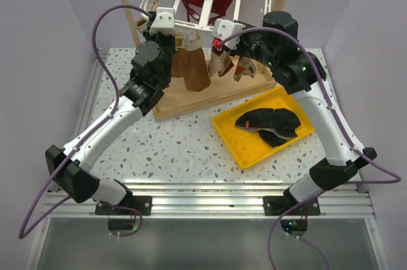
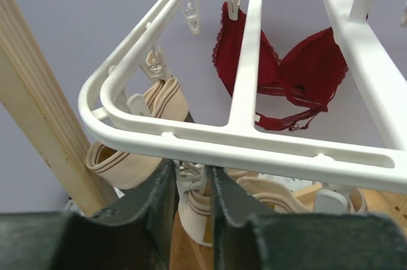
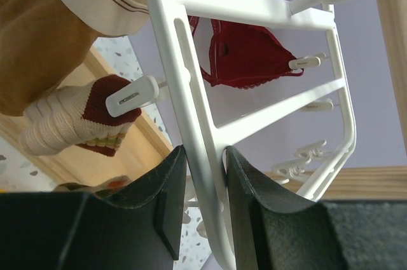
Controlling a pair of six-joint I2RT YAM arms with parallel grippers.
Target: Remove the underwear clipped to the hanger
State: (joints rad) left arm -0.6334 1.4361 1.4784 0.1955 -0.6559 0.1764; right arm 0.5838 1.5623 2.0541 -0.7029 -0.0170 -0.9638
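Above the speckled table [image 1: 191, 149] at 12 o'clock, clamps a side rail of the hanger [image 3: 187, 92] in the right gripper [image 3: 203, 159], pinches a near-edge clip [image 2: 192, 184] in the left gripper [image 2: 191, 169].

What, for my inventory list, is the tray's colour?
Yellow; the tray shows best in the top external view.

1. You had a speckled table [image 1: 178, 149] carrying everything.
2. Toward its back, the wooden base board [image 1: 191, 101] of the stand rested flat on it.
3. A yellow tray [image 1: 232, 133] lay just beside that board, to the right.
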